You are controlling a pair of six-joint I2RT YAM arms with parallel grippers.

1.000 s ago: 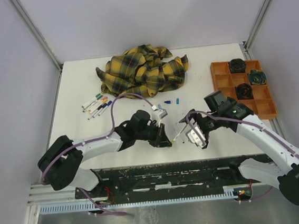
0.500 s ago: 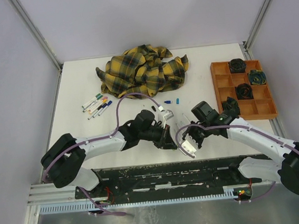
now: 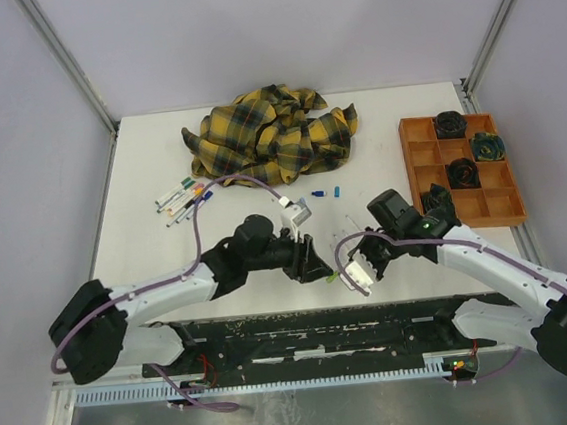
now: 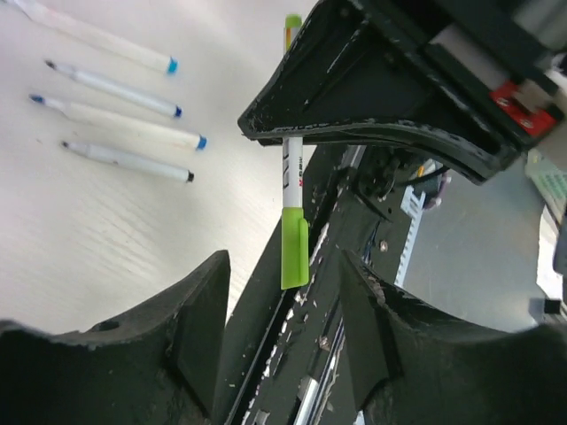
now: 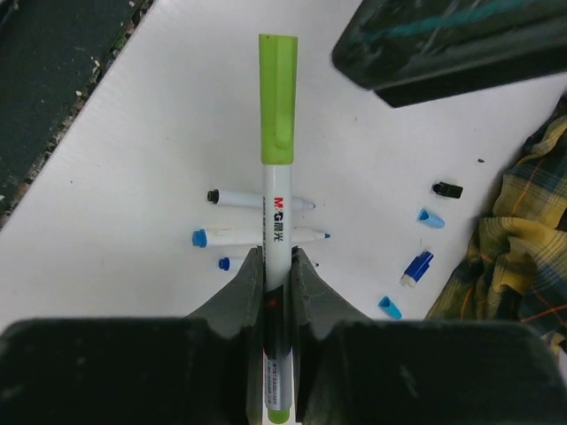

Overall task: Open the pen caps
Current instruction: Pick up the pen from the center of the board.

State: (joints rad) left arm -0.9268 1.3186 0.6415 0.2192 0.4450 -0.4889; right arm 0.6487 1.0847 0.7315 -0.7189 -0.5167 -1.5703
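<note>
White bench (image 3: 394, 111) enclosed by pale walls (image 3: 276, 32). Both arms meet near its front edge, at centre. The right fingers (image 5: 236, 297) are closed tight on the white barrel of one pen (image 5: 276, 221), gripping it low down. The rest of the barrel projects straight out beyond the fingertips. The green cap (image 5: 277, 97) is seated on the far end of that pen, and nothing touches it. The left fingers (image 4: 199, 310) are spread wide and hold nothing. In the left wrist view the green cap appears in the gap between them, short of both and clear of contact. In the right wrist view one left finger sits just beyond and to the side of the cap, apart from it. On the bench behind the held pen lie four bare-tipped pens (image 5: 257, 236), parallel and close together. Loose caps are scattered towards the plaid cloth (image 3: 271, 133): one black cap (image 5: 447, 189) and several blue caps (image 5: 430, 217). A separate cluster of pens (image 3: 184, 197) lies at the left of the bench, near the cloth's lower edge. An orange tray (image 3: 407, 155) with compartments stands at the right side, some of them holding dark objects that cannot be identified.
</note>
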